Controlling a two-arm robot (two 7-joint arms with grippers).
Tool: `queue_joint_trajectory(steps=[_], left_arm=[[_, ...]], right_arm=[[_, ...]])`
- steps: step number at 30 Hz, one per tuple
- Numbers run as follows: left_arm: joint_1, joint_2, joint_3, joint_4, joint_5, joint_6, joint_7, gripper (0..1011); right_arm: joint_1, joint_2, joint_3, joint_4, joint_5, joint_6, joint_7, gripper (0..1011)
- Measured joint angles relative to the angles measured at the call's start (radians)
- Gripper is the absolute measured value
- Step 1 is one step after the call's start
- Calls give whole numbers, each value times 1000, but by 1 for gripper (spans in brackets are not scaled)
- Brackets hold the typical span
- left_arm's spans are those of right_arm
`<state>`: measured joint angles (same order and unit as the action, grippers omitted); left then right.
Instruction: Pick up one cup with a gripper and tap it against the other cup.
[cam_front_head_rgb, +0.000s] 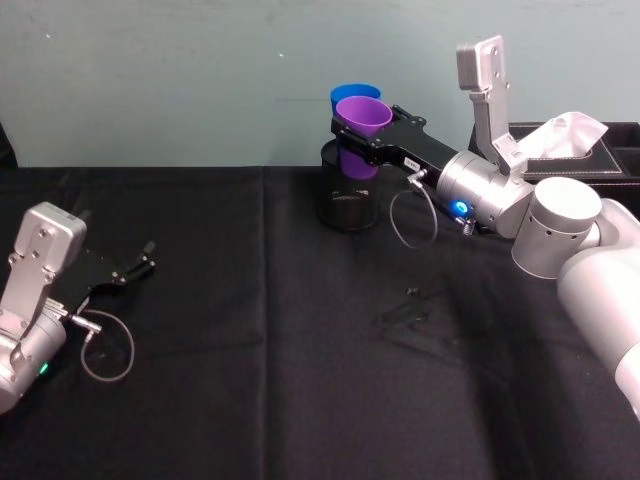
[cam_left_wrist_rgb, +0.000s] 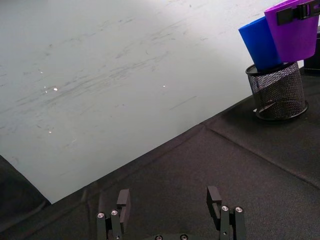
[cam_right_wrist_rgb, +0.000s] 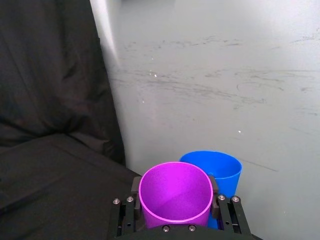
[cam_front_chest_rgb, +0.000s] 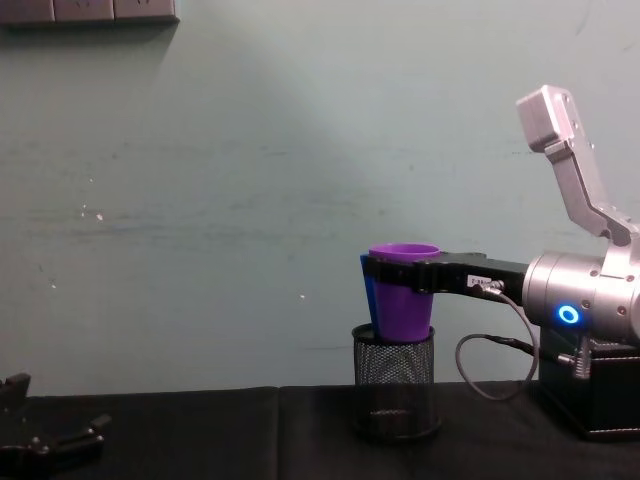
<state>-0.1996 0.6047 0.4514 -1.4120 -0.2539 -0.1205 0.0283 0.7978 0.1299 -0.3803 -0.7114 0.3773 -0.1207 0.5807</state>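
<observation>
Now the right gripper (cam_front_head_rgb: 362, 138) is closed around the purple cup (cam_front_head_rgb: 362, 115), with the blue cup (cam_front_head_rgb: 348, 96) just beyond it, perhaps touching. Tapping looks like the step in hand, so a gentle forward nudge comes next. The left gripper (cam_front_head_rgb: 135, 268) idles open, well apart.

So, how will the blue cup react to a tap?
Likely light: the blue cup looks like thin plastic. It stands in the wider mesh holder, so the purple cup in the right hand would probably rock it; the holder's wall should stop it toppling.

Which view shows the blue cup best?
Left wrist view: the blue cup shows most of its side beside the purple cup. Head and right wrist views catch its rim behind that cup; chest, a sliver.
</observation>
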Motion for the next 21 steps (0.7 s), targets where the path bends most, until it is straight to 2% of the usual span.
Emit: queue_joint_trajectory(steps=[21], left_arm=[[0,0,0,0,0,0,0,1000]], right_arm=[[0,0,0,0,-1,-2,1,748]])
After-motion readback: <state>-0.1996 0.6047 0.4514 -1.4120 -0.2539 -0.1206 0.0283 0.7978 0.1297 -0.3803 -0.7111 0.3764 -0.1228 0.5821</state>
